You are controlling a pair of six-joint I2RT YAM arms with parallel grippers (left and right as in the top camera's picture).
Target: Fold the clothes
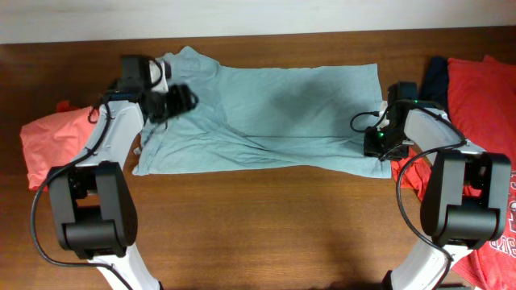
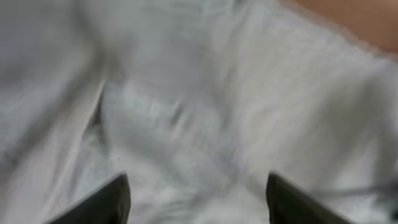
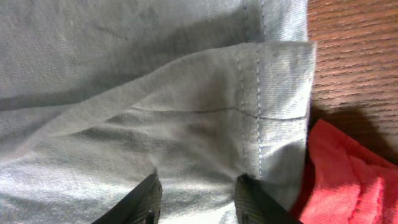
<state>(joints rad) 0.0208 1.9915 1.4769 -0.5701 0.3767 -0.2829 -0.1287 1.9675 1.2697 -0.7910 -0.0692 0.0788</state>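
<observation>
On the brown tabletop [image 1: 266, 217] I saw the pale blue-grey shirt [image 1: 266, 121] spread flat across the middle, its lower edge doubled over. A red garment [image 1: 484, 89] lay at its right end, touching the hem corner, and a coral garment [image 1: 48, 145] lay just beside its left end. Through a blurred wrist view, the left fingers [image 2: 115, 202] hung spread wide over the shirt's collar end with nothing held. The right fingers [image 3: 144, 202] stood partly apart over the folded hem at the shirt's near right corner, cloth lying between them but not pinched.
</observation>
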